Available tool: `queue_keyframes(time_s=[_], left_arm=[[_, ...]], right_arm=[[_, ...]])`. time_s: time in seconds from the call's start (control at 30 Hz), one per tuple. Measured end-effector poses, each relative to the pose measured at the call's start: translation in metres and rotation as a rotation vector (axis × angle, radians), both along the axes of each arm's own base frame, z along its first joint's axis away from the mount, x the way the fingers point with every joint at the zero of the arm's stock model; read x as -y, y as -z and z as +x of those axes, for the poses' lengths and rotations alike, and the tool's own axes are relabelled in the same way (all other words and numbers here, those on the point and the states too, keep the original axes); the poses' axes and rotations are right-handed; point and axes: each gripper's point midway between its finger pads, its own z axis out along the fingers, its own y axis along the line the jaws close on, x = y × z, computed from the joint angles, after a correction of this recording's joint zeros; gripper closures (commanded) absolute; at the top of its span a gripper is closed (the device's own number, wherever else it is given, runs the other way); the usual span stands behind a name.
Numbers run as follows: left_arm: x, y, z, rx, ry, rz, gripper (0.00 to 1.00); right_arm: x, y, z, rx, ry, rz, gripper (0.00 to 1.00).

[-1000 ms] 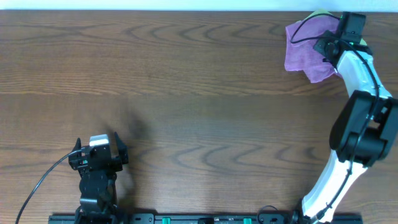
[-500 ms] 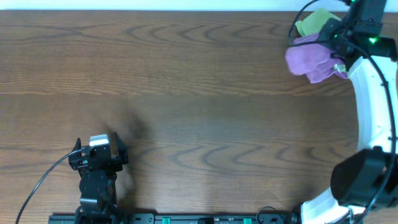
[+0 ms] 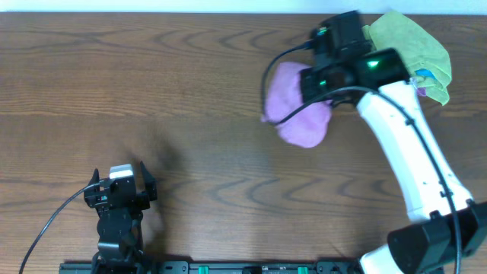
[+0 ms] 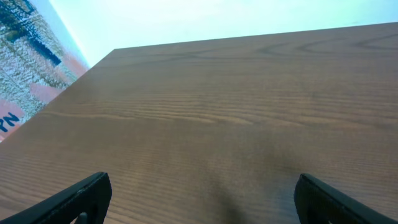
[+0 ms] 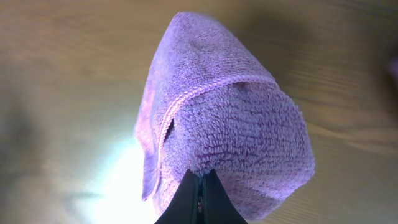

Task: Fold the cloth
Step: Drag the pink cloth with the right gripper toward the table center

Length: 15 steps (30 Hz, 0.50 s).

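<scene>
A purple cloth (image 3: 295, 108) hangs bunched from my right gripper (image 3: 323, 80), above the table's upper middle. In the right wrist view the two fingers (image 5: 201, 186) are pinched together on the purple cloth (image 5: 230, 118), which dangles in a folded lump over the wood. My left gripper (image 3: 122, 186) rests at the near left of the table, far from the cloth. In the left wrist view its fingers (image 4: 199, 196) are spread wide with only bare wood between them.
A green cloth (image 3: 411, 42) lies at the far right corner of the table, with a small blue and purple bit (image 3: 423, 76) at its edge. The table's far edge meets a white wall.
My right gripper has lifted the purple cloth from the far right corner and carried it left toward the middle, uncovering the green cloth. The left arm has not moved.
</scene>
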Motion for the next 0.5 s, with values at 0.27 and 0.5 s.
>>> queue_keyframes(time_s=[0.27, 0.5], left_arm=[[0.0, 0.0, 0.0, 0.0, 0.0, 0.0, 0.05], [0.0, 0.0, 0.0, 0.0, 0.0, 0.0, 0.05]], right_arm=[[-0.08, -0.009, -0.012, 0.077, -0.206, 0.085, 0.98], [-0.062, 0.11, 0.038, -0.049, -0.092, -0.155, 0.01]])
